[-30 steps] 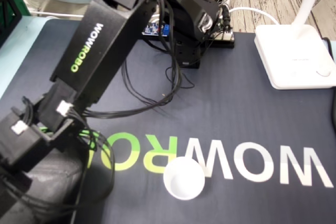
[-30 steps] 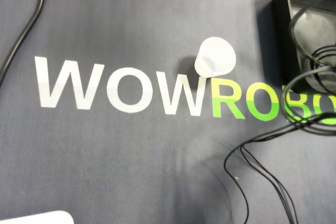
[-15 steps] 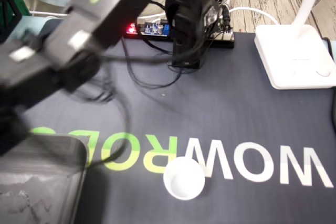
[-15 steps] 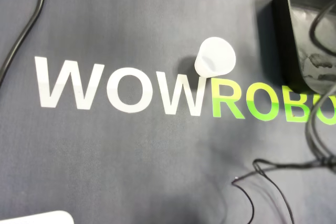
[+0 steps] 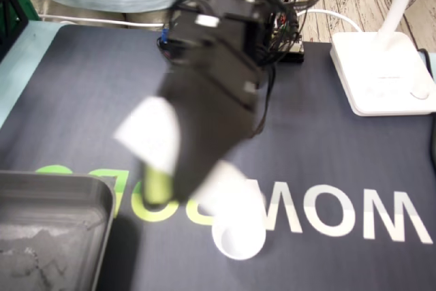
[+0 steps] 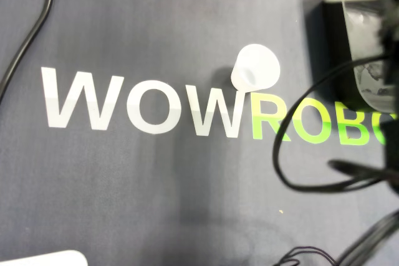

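At the left edge of the surface in the fixed view sits a grey tray [image 5: 68,180]. Toward the middle, the arm's pincer [image 5: 194,178] is a dark smear flanked by pale blurs, so I cannot tell whether its jaws are apart or together, or whether it carries anything. The white cup [image 5: 238,236] stands upright, mouth up, just right of that tip and nearer the camera, on the printed lettering [image 6: 260,119] where white meets green. A reach could come in level from the side, with the jaws either side of the cup. A lamp base [image 5: 381,73] lies far right.
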